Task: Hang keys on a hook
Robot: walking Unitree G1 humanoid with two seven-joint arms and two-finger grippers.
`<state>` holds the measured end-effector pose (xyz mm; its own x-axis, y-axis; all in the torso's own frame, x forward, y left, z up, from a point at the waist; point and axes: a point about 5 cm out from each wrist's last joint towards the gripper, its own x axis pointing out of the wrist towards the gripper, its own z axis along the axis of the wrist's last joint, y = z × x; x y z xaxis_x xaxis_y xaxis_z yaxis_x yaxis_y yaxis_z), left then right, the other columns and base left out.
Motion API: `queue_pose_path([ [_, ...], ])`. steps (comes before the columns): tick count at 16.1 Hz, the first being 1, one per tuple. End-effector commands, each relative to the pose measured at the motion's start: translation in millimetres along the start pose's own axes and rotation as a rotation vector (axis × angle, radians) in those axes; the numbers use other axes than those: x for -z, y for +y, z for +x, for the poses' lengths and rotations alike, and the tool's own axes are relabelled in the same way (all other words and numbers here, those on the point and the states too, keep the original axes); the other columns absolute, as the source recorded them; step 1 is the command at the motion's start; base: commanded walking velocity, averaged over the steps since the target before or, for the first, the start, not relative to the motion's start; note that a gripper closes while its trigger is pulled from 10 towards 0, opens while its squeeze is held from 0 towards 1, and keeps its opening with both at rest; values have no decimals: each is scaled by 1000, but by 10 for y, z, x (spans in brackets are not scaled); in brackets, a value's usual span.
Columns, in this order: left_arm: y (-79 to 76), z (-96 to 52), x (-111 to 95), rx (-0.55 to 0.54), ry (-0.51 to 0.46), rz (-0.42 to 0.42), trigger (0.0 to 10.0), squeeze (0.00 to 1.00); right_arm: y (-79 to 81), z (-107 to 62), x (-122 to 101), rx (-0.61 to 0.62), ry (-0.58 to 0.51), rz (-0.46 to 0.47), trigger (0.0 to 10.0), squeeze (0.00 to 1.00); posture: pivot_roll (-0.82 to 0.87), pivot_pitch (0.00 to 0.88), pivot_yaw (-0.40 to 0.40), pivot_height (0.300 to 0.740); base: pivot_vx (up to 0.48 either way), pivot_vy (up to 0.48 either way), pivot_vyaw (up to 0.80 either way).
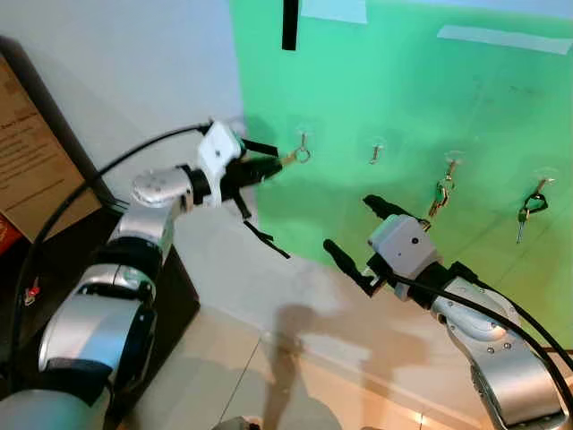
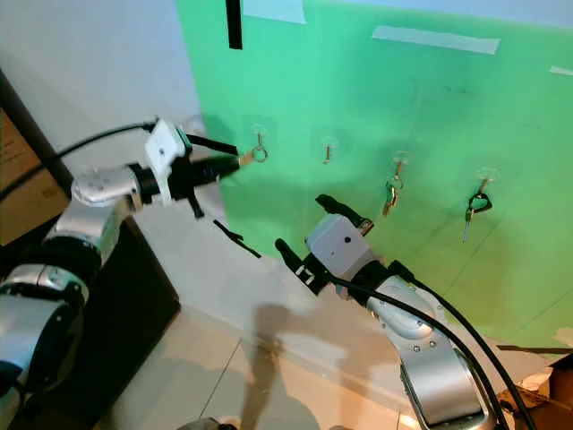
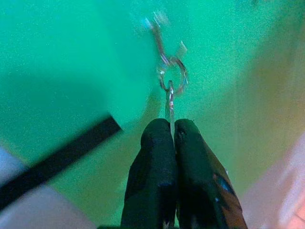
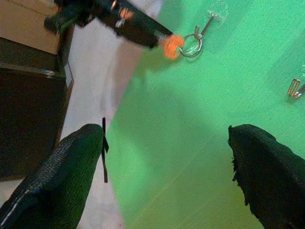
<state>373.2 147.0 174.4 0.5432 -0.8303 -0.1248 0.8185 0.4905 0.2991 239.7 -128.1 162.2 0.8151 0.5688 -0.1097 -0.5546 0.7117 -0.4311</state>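
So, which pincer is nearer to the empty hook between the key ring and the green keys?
The right pincer. It hangs open just below the empty hook, while the left pincer is further to the left, shut on the key at the first hook.

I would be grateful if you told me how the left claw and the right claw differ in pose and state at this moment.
The left claw is shut on the key, while the right claw is spread open and holds nothing. The left claw reaches up to the leftmost hook, its key ring at the hook; the right claw hangs lower, short of the green wall. Both point toward that wall.
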Motion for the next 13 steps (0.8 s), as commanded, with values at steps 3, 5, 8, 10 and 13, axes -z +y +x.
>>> queue_pose_path([
  [3,-1,-34,57,-14,45,17,0,0,-10,3,-44,-35,-41,-14,10000,1000,-203,0,83,740,0,0,0],
  [5,-3,-36,64,-23,44,21,0,0,-43,-2,-30,-37,-45,32,10000,1000,-201,0,79,740,0,0,0],
  [8,-8,-37,69,-32,43,29,0,0,-31,15,-16,-62,-49,99,10000,1000,-196,0,73,740,0,0,0],
  [10,-5,-38,68,-39,43,34,588,0,-36,16,-17,-67,-48,95,10000,1000,-196,0,72,740,0,0,0],
  [13,2,-49,37,-33,14,25,10000,1000,-65,22,-21,-68,-53,98,10000,1000,-193,0,70,740,0,0,0],
])
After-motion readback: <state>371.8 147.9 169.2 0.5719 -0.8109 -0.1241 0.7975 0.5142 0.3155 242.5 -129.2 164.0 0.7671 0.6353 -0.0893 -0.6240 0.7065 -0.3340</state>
